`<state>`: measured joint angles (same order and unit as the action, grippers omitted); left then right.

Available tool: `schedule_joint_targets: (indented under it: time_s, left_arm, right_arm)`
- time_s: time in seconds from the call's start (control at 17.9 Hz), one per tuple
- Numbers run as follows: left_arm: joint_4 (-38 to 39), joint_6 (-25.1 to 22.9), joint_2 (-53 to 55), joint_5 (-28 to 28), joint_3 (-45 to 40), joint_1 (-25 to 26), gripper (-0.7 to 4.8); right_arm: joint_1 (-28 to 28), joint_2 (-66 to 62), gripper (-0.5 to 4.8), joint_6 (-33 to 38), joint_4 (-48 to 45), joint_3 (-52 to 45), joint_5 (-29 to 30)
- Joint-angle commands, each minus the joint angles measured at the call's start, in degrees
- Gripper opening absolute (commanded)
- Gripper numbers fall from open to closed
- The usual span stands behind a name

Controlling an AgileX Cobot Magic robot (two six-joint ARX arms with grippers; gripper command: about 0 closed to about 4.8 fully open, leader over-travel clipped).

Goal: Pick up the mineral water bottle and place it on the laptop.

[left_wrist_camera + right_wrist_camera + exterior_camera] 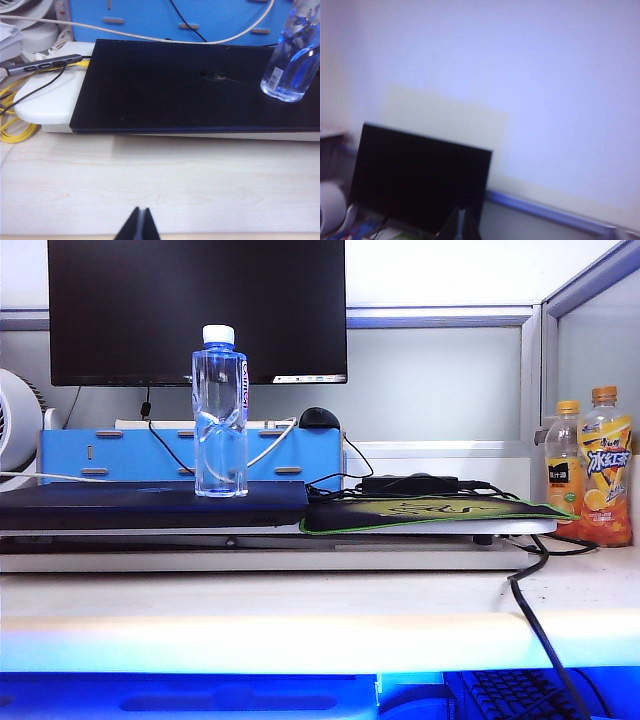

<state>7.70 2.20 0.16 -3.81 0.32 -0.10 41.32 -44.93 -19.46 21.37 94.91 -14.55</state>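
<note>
On the far left sat a white fan (14,420), partly cut off. Next came the laptop (150,502), a flat dark slab lying on a pale stand, with a blue box (120,455) behind it. The mineral water bottle (220,415) stood upright on the laptop, near its right end, with its white cap on top. So the job looked done already.

The left gripper (140,225) hung low over the bare wooden desk (160,180), on the near side of the laptop and well apart from the bottle. Its two dark tips were pressed together with nothing between them.

Behind everything was a big black monitor (197,310). The right gripper (461,226) was up high, pointing at the monitor and the wall. Its tips were pressed together too, and it held nothing.

To the right of the laptop lay a black mouse pad (430,512) with a green edge. Far right stood two orange juice bottles (590,465).

The water bottle looked full, so it was likely a bit heavy. Its clear plastic was smooth and could slip, and it might squish if squeezed hard. It was tall and thin, so it could tip. The pinched middle looked like the best spot to grab.
</note>
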Motion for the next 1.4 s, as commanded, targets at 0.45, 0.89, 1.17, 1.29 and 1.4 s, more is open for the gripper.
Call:
schedule_joint_targets:
  time_s: [0.45, 0.89, 1.17, 1.29, 1.4]
  left_arm:
    - [-0.5, 0.0, -0.1, -0.1, 0.1, 0.0, -0.02]
    - [-0.5, 0.0, -0.1, -0.1, 0.1, 0.0, -0.02]
    - [-0.5, 0.0, -0.1, -0.1, 0.1, 0.0, -0.02]
    - [-0.5, 0.0, -0.1, -0.1, 0.1, 0.0, -0.02]
    - [-0.5, 0.0, -0.1, -0.1, 0.1, 0.0, -0.02]
  right_arm:
    - [0.0, 13.7, -0.01, 0.5, 24.0, -4.0, -5.0]
    - [-9.8, 18.6, 0.23, 3.9, -12.1, -44.4, -1.5]
    - [-19.5, 22.7, 0.23, 11.5, -19.0, -58.8, 3.3]
    - [-24.5, 25.0, 0.23, 13.6, -18.6, -63.1, 4.8]
    - [-28.5, 28.6, 0.23, 13.7, -18.6, -67.3, 9.2]
